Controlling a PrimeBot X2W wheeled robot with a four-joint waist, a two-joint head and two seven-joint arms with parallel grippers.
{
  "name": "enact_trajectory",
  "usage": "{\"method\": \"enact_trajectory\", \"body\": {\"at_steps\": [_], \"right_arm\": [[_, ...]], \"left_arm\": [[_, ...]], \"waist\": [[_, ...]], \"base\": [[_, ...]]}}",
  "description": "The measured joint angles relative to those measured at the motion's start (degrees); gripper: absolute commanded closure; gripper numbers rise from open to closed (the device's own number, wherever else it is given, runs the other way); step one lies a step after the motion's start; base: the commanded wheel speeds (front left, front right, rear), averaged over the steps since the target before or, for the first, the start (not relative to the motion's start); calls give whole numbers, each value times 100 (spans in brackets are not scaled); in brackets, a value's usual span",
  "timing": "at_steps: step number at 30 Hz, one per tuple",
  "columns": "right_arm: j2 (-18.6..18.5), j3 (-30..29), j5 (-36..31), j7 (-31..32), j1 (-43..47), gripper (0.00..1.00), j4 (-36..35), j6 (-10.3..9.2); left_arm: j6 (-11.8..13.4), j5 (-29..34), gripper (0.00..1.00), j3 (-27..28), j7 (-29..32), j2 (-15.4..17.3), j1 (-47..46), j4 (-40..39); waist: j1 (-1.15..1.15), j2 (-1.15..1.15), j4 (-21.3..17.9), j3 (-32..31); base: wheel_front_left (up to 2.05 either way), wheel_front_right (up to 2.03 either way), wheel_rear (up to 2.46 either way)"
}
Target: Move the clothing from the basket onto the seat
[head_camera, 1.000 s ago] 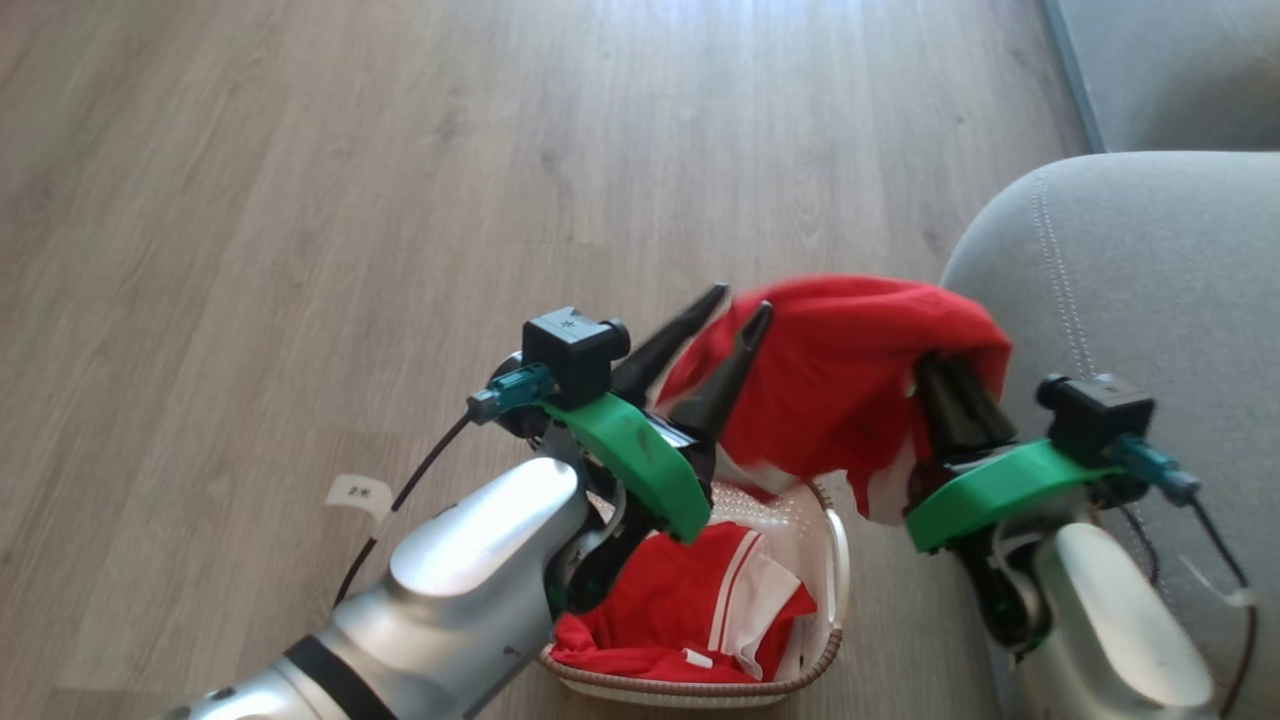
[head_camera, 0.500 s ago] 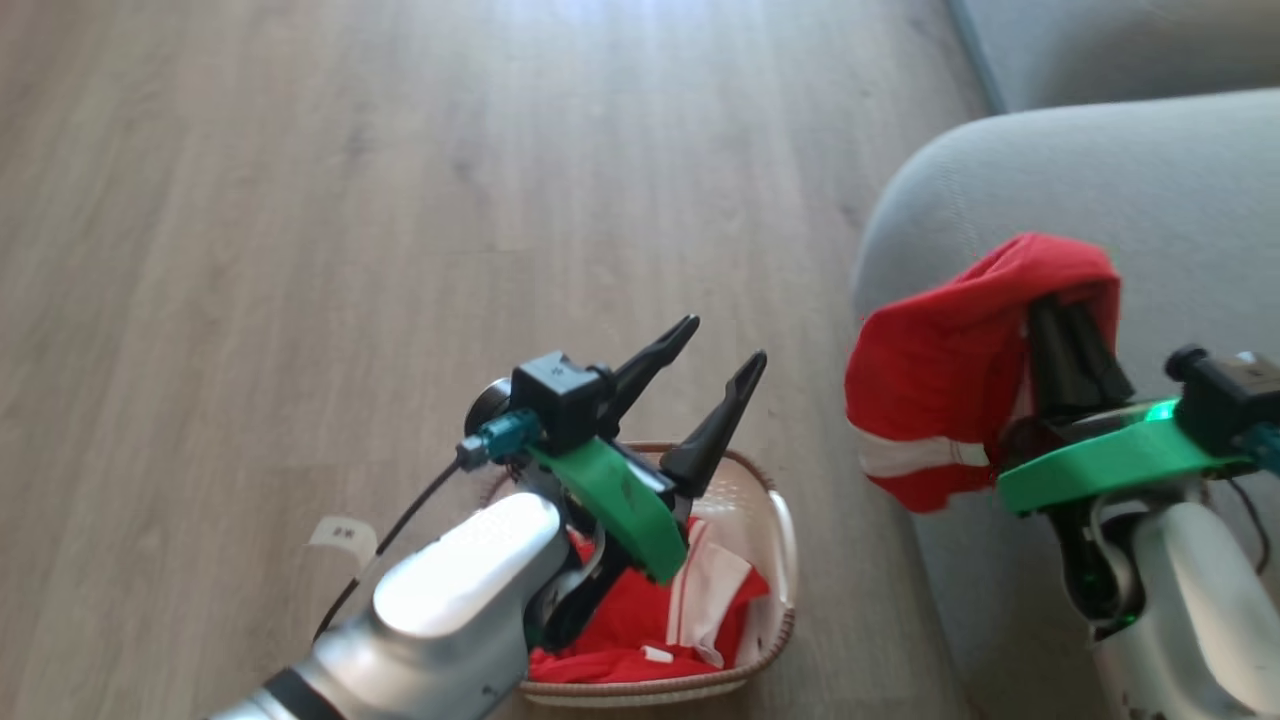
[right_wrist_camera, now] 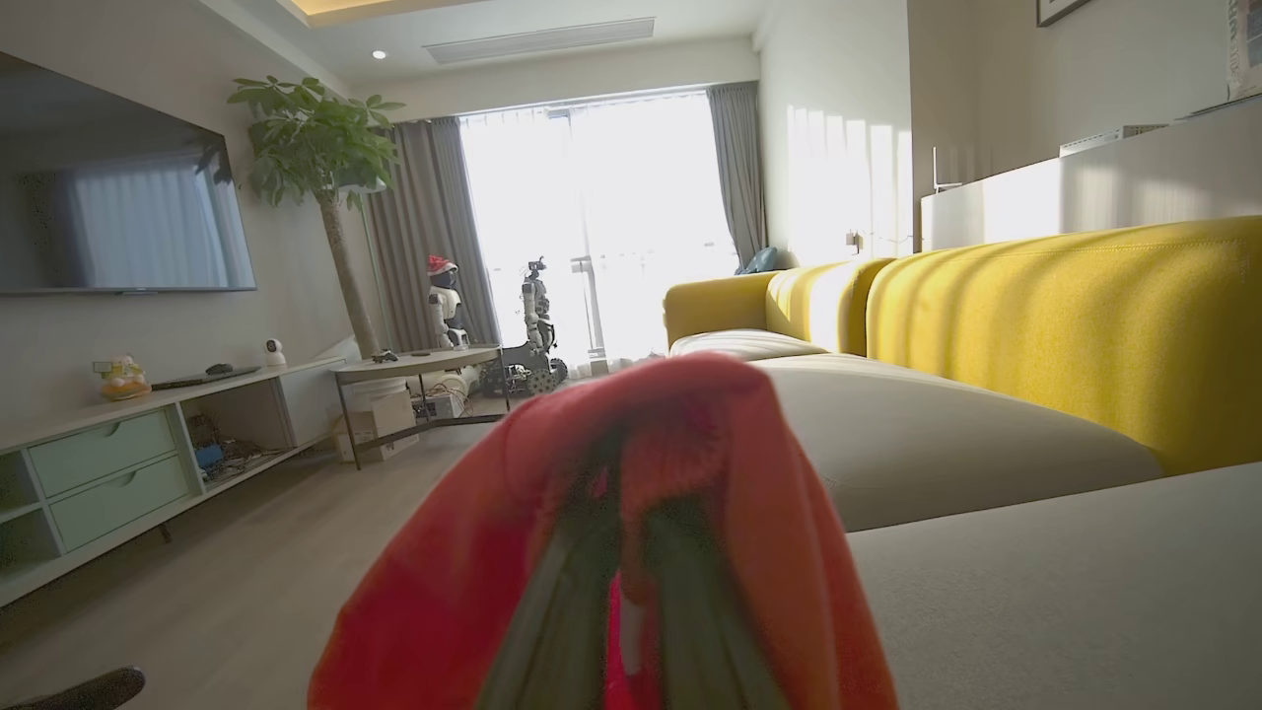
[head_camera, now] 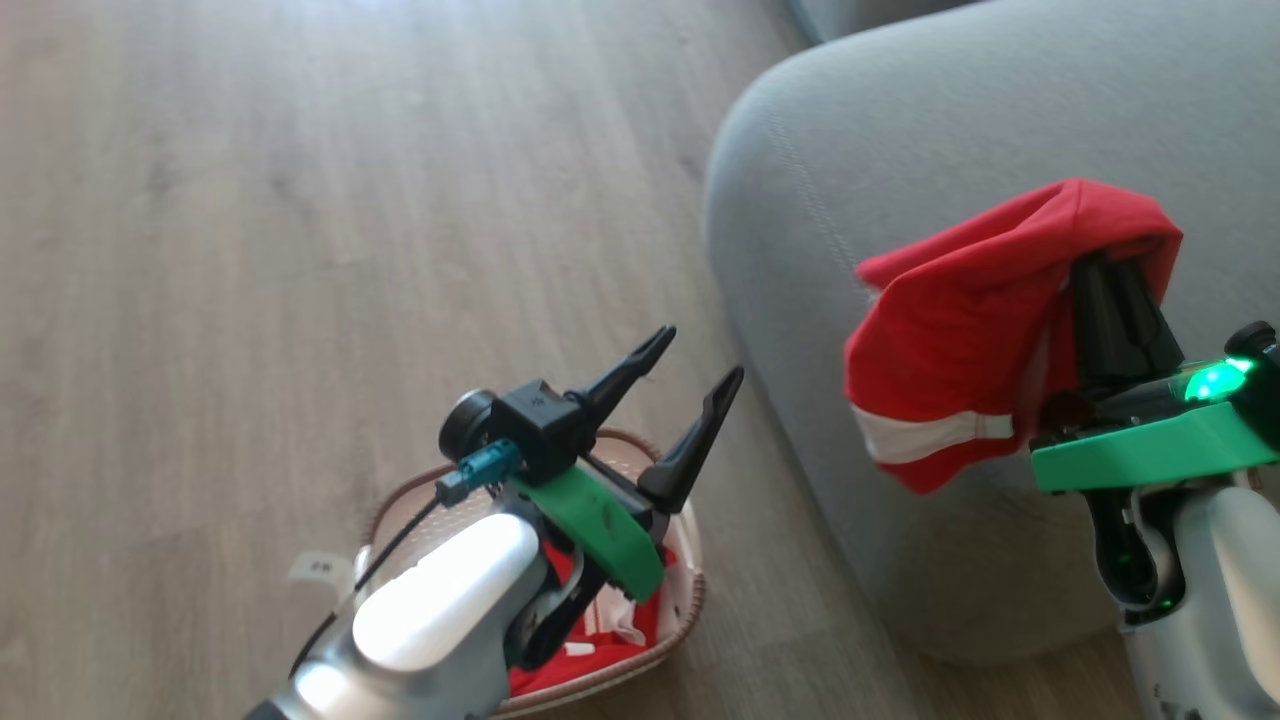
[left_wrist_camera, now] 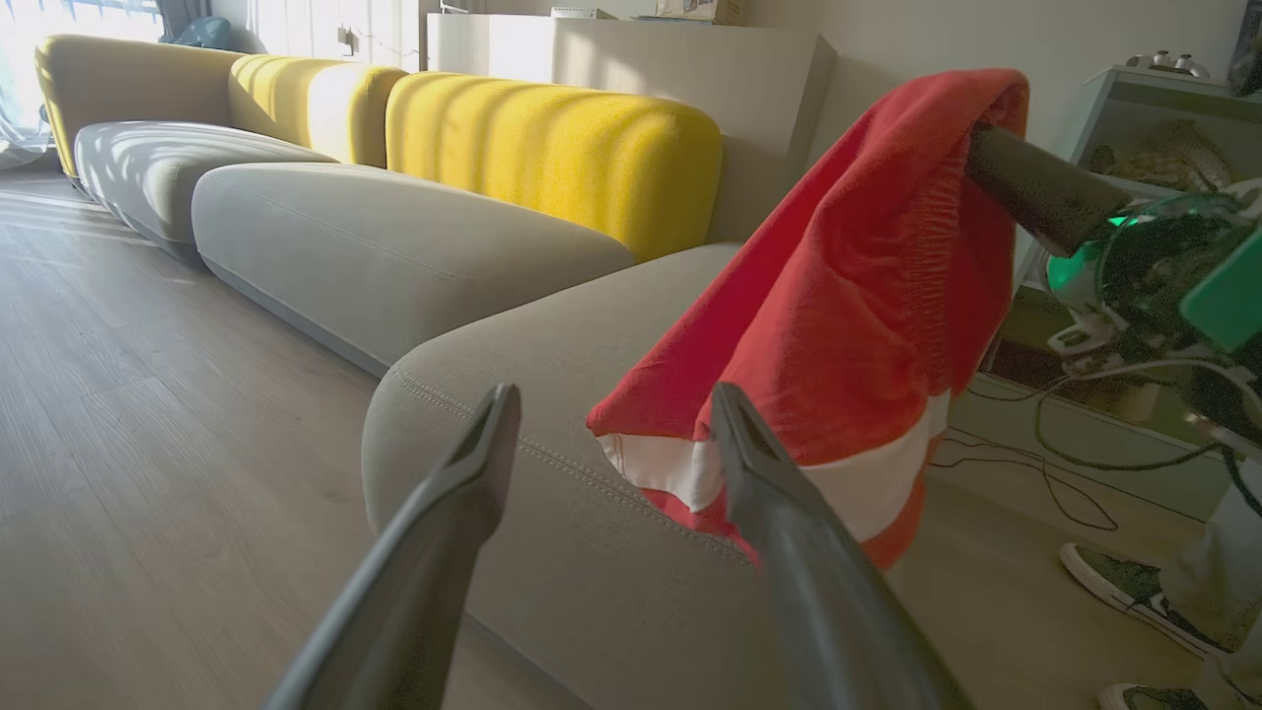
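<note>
With the left gripper [head_camera: 700, 355] open, the red garment [head_camera: 950, 330] hangs from the right gripper [head_camera: 1115, 300] alone. That gripper's dark fingers are pinched together up inside the fold, and the white stripe dangles at the hem. A second ago this piece was already held by the right gripper alone right above the basket [head_camera: 690, 590]. It has since swung clear and sits against the rounded end of the seat [head_camera: 950, 120], high on the grey cushion's edge. The left wrist view shows the hem in front of the stitched seam, but whether cloth and cushion touch cannot be told. Part of the shift is the head camera turning toward the sofa, so the basket has not really slid.

A second garment [head_camera: 600, 650], also red and white, lies in the basket, half hidden by the left arm. The left gripper hovers above it with its fingers spread wide and nothing between them.

That reads as a handover. The first piece probably needs only a short carry further over the cushion before release, and the freed left gripper looks ready to dip back for the rest. The wooden floor [head_camera: 300, 200] lies beyond, and a shoe [left_wrist_camera: 1124, 582] stands near the robot's right side.
</note>
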Motion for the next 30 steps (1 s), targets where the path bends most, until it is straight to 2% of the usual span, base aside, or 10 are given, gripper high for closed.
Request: {"method": "enact_trajectory", "body": {"at_steps": [6,13,21,26,30], "right_arm": [[-1,-23,0,0,133,100,-208,0],[0,-77,1,-1,180,100,-333,0],[3,-89,36,0,91,100,-432,0],[-99,-234,141,-1,-586,100,-349,0],[-378,-301,376,-1,-1267,100,118,0]], "left_arm": [[-138,178,0,138,0,-11,261,57],[-232,343,0,338,0,-33,261,83],[-291,468,0,386,0,-27,257,127],[-382,576,0,378,12,8,177,110],[-388,631,0,372,82,42,-70,38]], "waist": [[0,0,-485,139],[0,0,-768,290],[0,0,-827,613],[0,0,-780,966],[0,0,-681,1325]], "base": [[0,0,0],[0,0,0],[0,0,0],[0,0,0],[0,0,0]]}}
